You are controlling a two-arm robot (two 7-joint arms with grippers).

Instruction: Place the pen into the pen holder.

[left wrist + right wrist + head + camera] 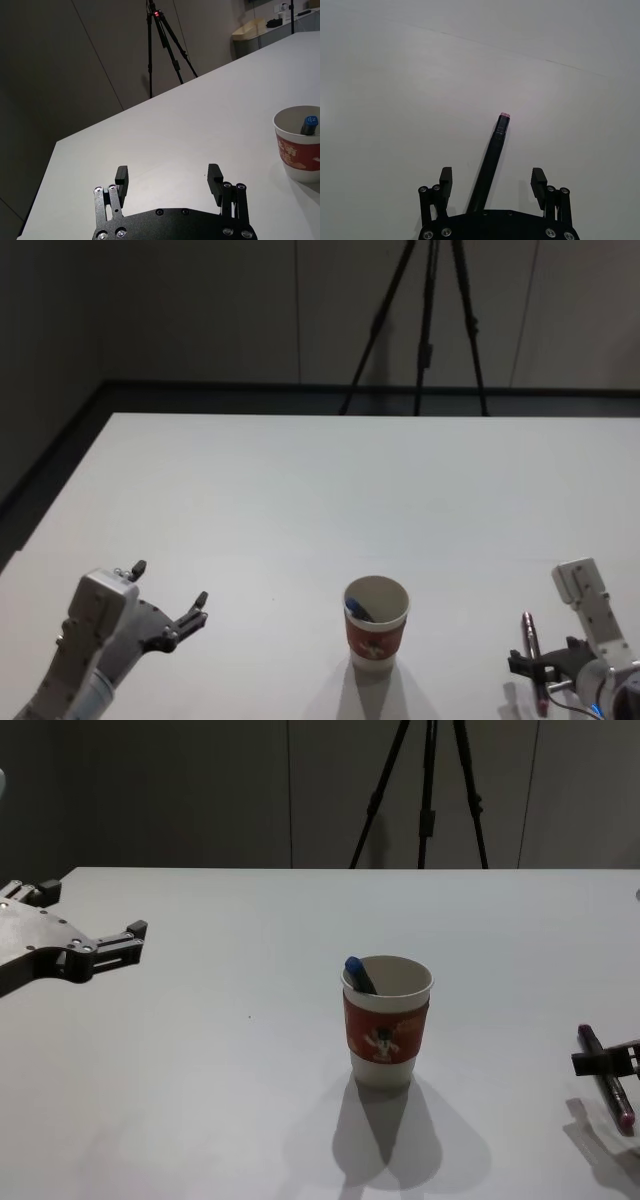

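We judge the step in hand to be the grasp. The right hand (492, 173) sits low at the near right of the worktop (300, 500) with its fingers spread to either side of the pen (493, 150), and in the right wrist view there is a clear gap between each finger and the barrel. So this hand is open and grips nothing yet.

The pen (531, 655) appears to lie on the worktop, well to the right of the pen holder (377, 625) and apart from it. Its long axis runs roughly away from us, leaning slightly so that the far end sits nearer the pen holder than the near end does. In the right wrist view the end pointing away from the wrist shows a pink tip.

The left hand (170, 582) hovers at the near left with its fingers wide apart, empty and idle.

The next move, as we read it, calls for closing on the barrel and lifting it. The pen must then travel left to the pen holder and turn from lying to near upright so 1 end can drop through the mouth. A blue-capped pen (357, 970) already leans against the inner rim on the left, so we would aim for the free side. The paper cup looks light, and a sideways nudge could tip it.
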